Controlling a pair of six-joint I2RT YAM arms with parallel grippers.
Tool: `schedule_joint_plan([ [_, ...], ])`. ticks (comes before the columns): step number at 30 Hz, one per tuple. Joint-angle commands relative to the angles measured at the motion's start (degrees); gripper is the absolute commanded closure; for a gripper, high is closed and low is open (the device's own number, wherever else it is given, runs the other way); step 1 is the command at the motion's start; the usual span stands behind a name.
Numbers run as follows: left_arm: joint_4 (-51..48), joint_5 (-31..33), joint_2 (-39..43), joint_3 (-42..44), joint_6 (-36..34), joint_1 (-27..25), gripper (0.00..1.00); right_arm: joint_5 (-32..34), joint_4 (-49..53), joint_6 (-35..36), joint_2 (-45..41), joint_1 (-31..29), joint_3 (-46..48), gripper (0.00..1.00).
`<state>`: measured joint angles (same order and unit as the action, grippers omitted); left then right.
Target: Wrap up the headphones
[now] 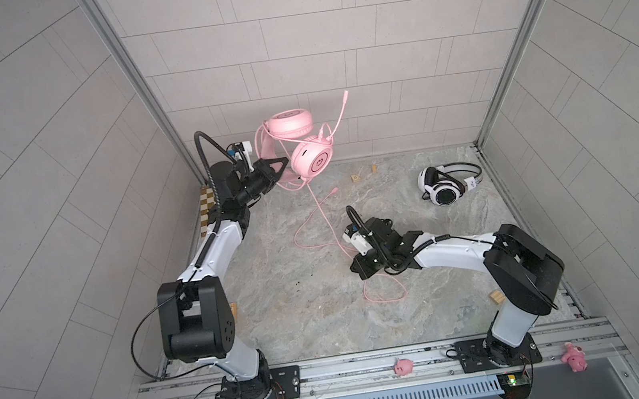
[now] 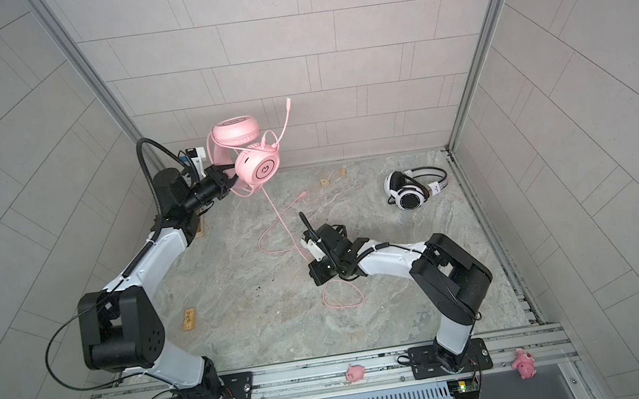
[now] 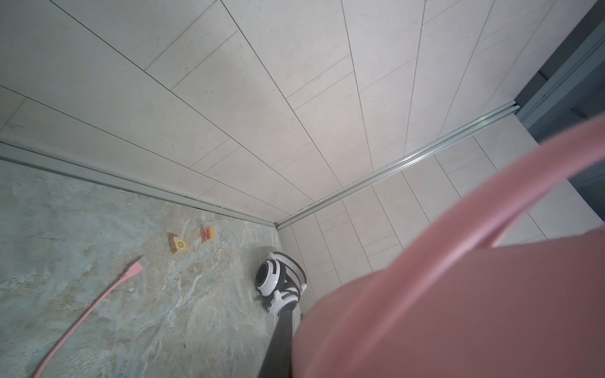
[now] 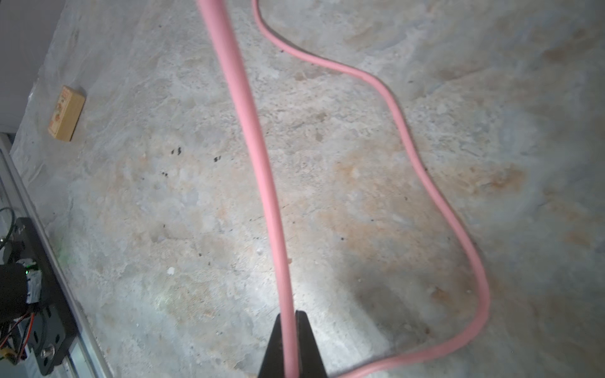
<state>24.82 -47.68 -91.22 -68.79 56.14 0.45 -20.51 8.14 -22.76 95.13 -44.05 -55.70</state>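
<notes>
- The right gripper (image 4: 288,315) was clamped on the pink cable (image 4: 255,131).
- From there the cable rose away-left to the pink headphones (image 1: 311,162), gripped aloft by the left gripper (image 1: 281,163).
- The white headphones (image 1: 444,186) lay far right, nearer the right arm.

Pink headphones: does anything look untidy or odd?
Yes. The pink cable is mostly unwrapped: it hangs from the pink headphones, held up by the left tool, and sprawls loosely on the table; the right tool pinches it.
</notes>
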Motion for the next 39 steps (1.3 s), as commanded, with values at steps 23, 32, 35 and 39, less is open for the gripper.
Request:
schedule_joint_plan([
  [23, -18.4, 22.8, 3.6, 0.4, -8.0, 6.3, 1.00, 13.3, 24.8, 2.1, -19.4, -9.3, 3.2, 1.00],
  [32, -31.2, 36.4, 6.4, -1.7, -19.0, 3.3, 1.00, 18.3, 32.9, 4.0, -20.7, -14.2, -5.6, 1.00],
  [35, -36.3, 43.7, 6.8, -3.4, -24.2, 0.9, 1.00, 19.8, 34.5, 6.1, -22.1, -14.2, -8.2, 1.00],
  [39, -43.1, 52.5, 6.5, -6.7, -30.7, -2.5, 1.00, 23.4, 33.9, 9.8, -25.3, -14.2, -9.9, 1.00],
])
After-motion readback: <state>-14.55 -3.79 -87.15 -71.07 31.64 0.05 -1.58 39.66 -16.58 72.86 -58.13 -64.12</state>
